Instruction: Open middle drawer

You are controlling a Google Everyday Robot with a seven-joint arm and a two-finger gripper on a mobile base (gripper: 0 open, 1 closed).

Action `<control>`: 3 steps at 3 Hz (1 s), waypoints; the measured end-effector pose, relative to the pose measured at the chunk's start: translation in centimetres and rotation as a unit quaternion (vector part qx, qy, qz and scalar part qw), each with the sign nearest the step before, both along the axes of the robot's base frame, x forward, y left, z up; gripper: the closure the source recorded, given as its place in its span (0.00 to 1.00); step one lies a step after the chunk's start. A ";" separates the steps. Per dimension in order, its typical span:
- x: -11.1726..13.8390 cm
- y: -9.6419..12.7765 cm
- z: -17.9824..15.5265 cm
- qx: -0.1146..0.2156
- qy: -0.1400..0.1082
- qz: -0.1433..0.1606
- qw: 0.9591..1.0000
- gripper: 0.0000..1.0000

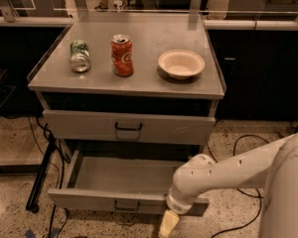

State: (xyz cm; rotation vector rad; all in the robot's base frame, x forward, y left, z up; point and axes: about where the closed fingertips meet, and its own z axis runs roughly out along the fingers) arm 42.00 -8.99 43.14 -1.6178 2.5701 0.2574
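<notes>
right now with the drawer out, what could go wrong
1. The gripper hangs low in front of the middle drawer, just right of its handle. Pulling away carelessly could catch the front and jolt the cabinet or push the drawer back in.
2. A jolt might tip the upright red can or set the green can, lying on its side, rolling off the top.

The white arm (pixel 238 170) sticks out from the right and bends down at the wrist. The gripper (pixel 169 224) hangs low, pointing down.
</notes>
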 end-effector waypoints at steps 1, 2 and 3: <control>-0.4 0.7 -3.4 -0.008 0.043 0.013 0.999 0.00; -0.5 0.8 -3.6 -0.010 0.052 0.016 0.998 0.00; -3.8 -0.7 -0.6 -0.006 0.058 0.013 0.998 0.00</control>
